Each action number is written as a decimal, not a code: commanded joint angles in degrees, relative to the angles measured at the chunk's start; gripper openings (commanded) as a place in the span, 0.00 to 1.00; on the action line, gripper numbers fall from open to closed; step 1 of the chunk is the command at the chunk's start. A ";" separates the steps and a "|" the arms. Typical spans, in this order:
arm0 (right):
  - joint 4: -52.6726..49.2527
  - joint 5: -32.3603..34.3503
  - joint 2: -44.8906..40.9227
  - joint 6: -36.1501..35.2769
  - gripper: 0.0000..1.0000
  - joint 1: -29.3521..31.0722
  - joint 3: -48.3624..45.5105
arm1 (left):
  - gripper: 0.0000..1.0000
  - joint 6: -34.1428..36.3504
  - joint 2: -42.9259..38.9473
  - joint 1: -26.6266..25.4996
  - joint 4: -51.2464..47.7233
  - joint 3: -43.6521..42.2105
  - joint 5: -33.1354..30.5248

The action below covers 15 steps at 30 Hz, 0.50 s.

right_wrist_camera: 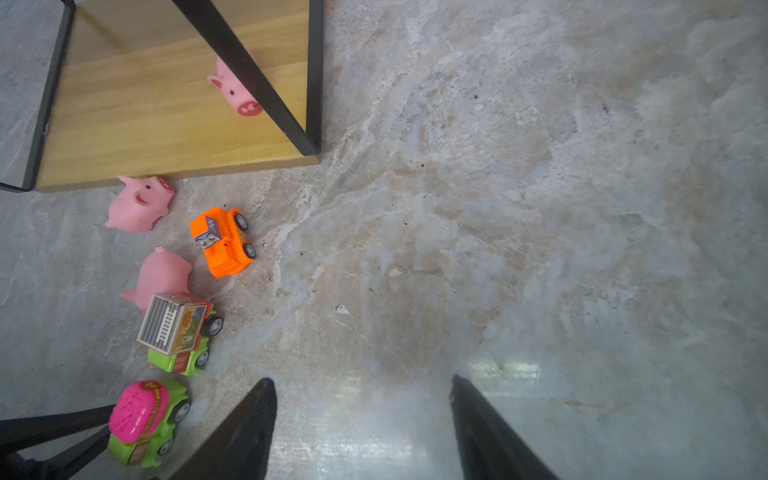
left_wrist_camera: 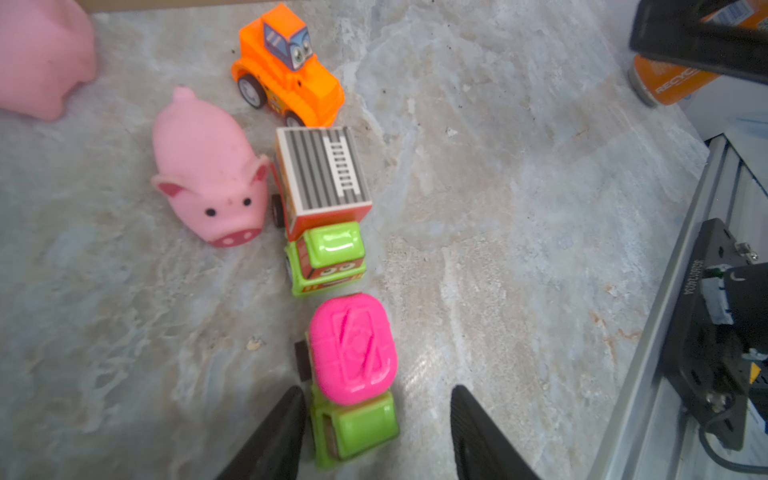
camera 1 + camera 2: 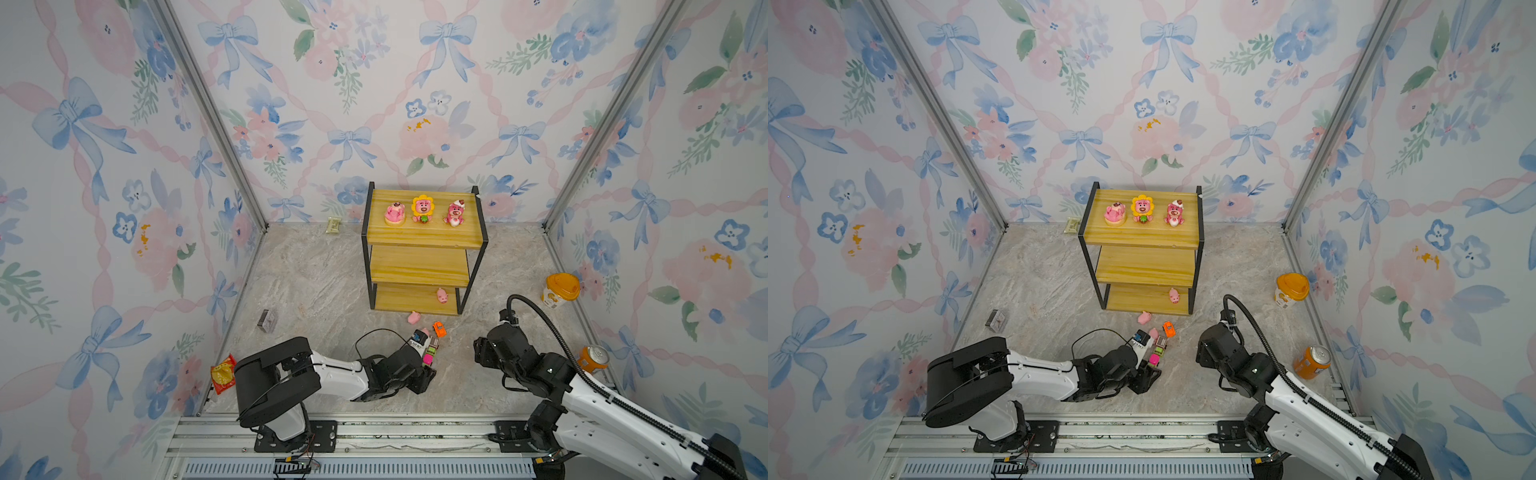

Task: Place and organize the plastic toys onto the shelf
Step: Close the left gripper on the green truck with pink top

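1. Straddling the pink-green car (image 2: 353, 353) on the bench (image 3: 311, 282), the left end effector (image 2: 376, 390) has its fingers apart. One finger (image 2: 282, 428) lies against the car's green side and the other stands clear of it, so nothing is clamped.
2. The right end effector (image 1: 361, 380) hangs over bare bench with its fingers apart and nothing between them. In both top views it is at 3 o'clock of the cars, apart from them.
3. The three cars form a line running toward 12 o'clock from the left end effector: the pink-green car, then the red-green car (image 2: 322, 199), then the orange car (image 2: 286, 70), each just beside the next.
4. One pig (image 2: 208, 174) lies on the bench with an ear against the red-green car, at about 10 o'clock of it in both top views.
5. The shelf (image 3: 424, 237) stands at 12 o'clock of the toys, near the back wall.
6. A second pig (image 3: 413, 318) lies on the bench just at 6 o'clock of the shelf's bottom board, off it.
7. A third pig (image 3: 441, 296) sits on the bottom board, toward its 3 o'clock end.
8. The top board carries a row of three: a bear on a tan base (image 3: 395, 214) at 9 o'clock, the sunflower bear (image 3: 422, 209) in the middle, and a white-capped bear (image 3: 454, 214) at 3 o'clock.
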 commanded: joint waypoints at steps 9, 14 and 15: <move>-0.39 0.71 -0.82 -0.66 0.69 -0.51 0.22 | 0.43 -1.69 2.64 0.00 -0.19 0.71 -0.68; -0.47 0.75 -0.77 -0.92 0.69 -0.76 0.07 | 0.37 -2.64 3.56 -0.01 -1.88 1.34 -2.30; -0.37 0.75 -0.78 -0.95 0.69 -0.77 -0.01 | 0.34 -2.52 3.99 0.01 -2.48 1.74 -2.12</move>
